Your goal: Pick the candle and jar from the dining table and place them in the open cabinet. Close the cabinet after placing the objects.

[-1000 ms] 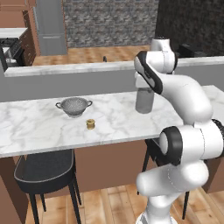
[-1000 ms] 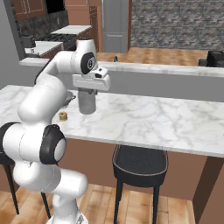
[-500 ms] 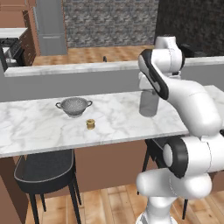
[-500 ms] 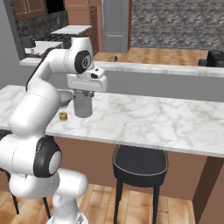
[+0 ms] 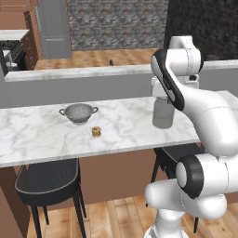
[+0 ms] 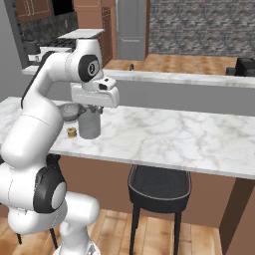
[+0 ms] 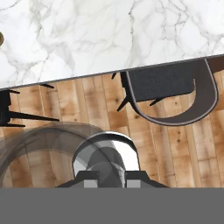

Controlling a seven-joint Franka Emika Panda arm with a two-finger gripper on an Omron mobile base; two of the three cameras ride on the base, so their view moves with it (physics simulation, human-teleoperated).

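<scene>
Grey translucent cylindrical jar (image 5: 163, 114), darker narrower top, clamped in the gripper (image 6: 90, 108) in front of the dining table (image 5: 42, 135).

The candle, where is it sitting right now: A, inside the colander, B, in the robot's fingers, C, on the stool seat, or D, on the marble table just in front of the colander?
D: the candle stands by itself on the dining table, a little nearer the table's front edge than the colander and apart from it.
</scene>
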